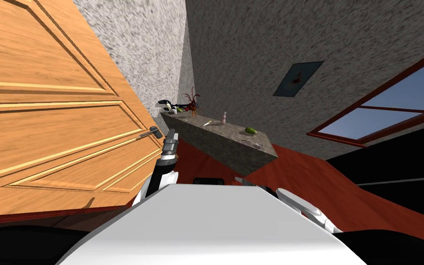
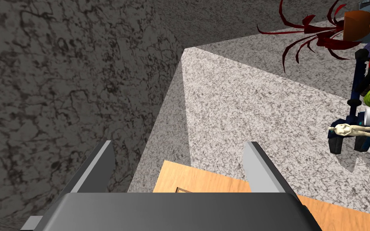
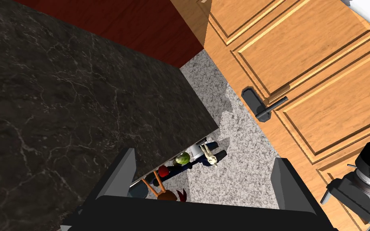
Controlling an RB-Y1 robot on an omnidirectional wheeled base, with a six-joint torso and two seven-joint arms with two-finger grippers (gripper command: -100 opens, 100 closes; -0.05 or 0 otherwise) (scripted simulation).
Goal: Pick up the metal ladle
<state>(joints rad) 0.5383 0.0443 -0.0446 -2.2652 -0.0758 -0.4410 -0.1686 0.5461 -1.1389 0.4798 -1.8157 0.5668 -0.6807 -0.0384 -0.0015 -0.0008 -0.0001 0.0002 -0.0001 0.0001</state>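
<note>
The 2 grippers are standing with jaws wide apart, holding nothing and touching nothing. The left gripper (image 2: 180, 170) is hanging just beside the wooden door (image 1: 45, 115), near its dark handle (image 1: 155, 133). The right gripper (image 3: 204, 180) is pointing along the side of the stone counter (image 1: 234, 149). The ladle (image 1: 252, 143) is showing as a thin grey sliver lying flat at the counter's near end, just beside 1 green item (image 1: 250, 130); its bowl is too small to make out. Red floor (image 1: 307, 179) is lying open before the counter's edge.
</note>
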